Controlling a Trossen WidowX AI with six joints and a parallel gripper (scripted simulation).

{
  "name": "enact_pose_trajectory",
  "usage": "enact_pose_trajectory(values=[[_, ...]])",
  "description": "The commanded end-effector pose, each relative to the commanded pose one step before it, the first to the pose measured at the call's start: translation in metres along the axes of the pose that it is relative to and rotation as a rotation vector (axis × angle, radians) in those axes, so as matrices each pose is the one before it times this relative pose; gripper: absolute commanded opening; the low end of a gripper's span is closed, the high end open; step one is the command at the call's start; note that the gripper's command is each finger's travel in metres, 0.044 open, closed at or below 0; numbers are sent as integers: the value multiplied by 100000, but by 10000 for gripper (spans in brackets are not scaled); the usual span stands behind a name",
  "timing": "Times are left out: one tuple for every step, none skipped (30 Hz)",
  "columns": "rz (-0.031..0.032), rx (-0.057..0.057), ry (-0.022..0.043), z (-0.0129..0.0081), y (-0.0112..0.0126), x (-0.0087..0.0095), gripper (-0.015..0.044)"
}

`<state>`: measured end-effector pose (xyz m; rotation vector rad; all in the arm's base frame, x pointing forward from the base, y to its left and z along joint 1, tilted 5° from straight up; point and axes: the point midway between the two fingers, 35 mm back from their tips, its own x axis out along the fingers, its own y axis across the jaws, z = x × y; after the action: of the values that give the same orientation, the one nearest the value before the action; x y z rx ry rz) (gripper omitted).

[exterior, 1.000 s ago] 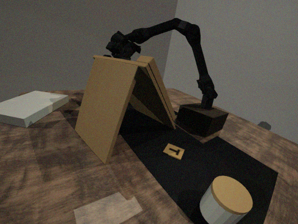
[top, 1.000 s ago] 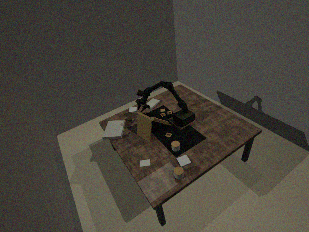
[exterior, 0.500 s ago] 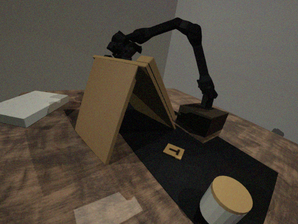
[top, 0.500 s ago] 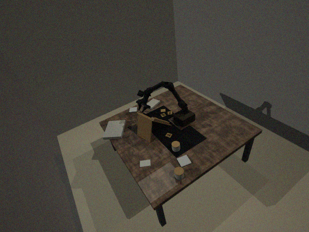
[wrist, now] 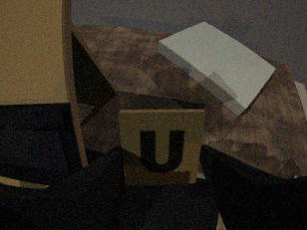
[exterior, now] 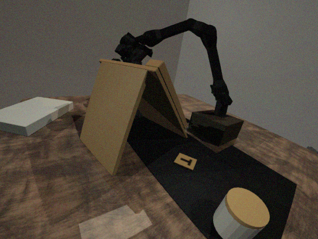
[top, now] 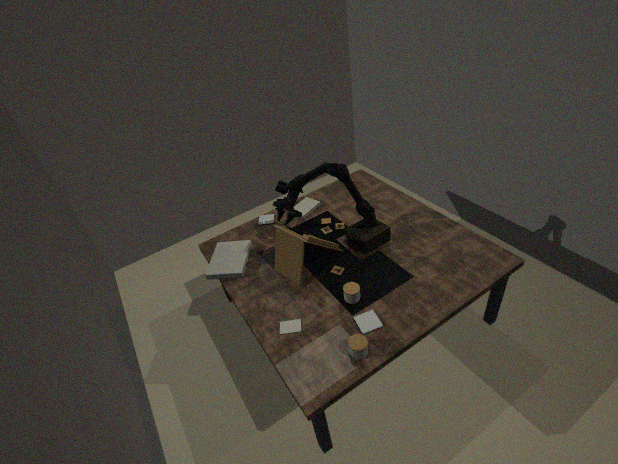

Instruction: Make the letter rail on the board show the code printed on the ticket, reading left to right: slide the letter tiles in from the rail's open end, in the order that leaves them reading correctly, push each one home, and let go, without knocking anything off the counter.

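in the wrist view the gripper (wrist: 160,179) is clamped on a tan letter tile marked u (wrist: 161,146), the tile standing upright between the dark fingers with its letter facing the camera. taking the folded a-frame board (exterior: 114,111) as the landmark: the held tile hangs just past the board's far upper end, with the board's tan panel rising at the left edge of the wrist view. in the exterior view the nearest thing is a grey jar with a tan lid (exterior: 242,214), standing on the near end of a black mat (exterior: 211,180), well in front of the board. a pale patch (exterior: 116,224) marks the wooden table (exterior: 38,167) near the front, on the near side of the board. a loose tile marked t (exterior: 185,161) lies flat on the mat between the jar and the board's foot. the board straddles the mat's edge, its two panels meeting at a ridge. to the right of the board the arm's dark base block (exterior: 216,126) sits beside the middle of the mat's long edge, and the arm (exterior: 213,59) arches from it over the ridge to the far side. left of the board a flat pale box (exterior: 31,114) lies on the table. in the top view three more tan tiles (top: 326,229) lie on the mat beyond the board, beside the base.
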<state>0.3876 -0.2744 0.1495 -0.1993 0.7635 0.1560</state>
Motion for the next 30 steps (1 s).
enact_pose_trajectory(values=[[23,327,268,-78,358,23,0],[4,4,0,0,50,0,0],[4,4,0,0,50,0,0],[4,4,0,0,50,1,0],[4,4,0,-1,50,1,0],[4,4,0,-1,50,1,0],[4,4,0,-1,50,1,0],[4,4,0,-1,50,1,0],[4,4,0,-1,50,1,0],[4,4,0,-2,50,2,0],[4,4,0,-2,50,2,0],[4,4,0,-2,50,2,0],[4,4,0,-2,50,2,0],[4,4,0,-2,50,2,0],[4,4,0,-2,50,2,0],[4,4,0,-2,50,2,0],[4,4,0,-2,50,2,0],[4,4,0,-2,50,2,0],[4,4,0,-2,50,2,0],[4,4,0,-2,50,2,0],[4,4,0,-2,50,2,0],[4,4,0,-2,50,2,0],[4,4,0,-2,50,2,0],[4,4,0,-2,50,2,0],[4,4,0,-2,50,2,0],[4,4,0,-2,50,2,0],[4,4,0,-2,50,2,0],[4,4,0,-2,50,2,0],[4,4,0,-2,50,2,0],[4,4,0,-2,50,2,0]])
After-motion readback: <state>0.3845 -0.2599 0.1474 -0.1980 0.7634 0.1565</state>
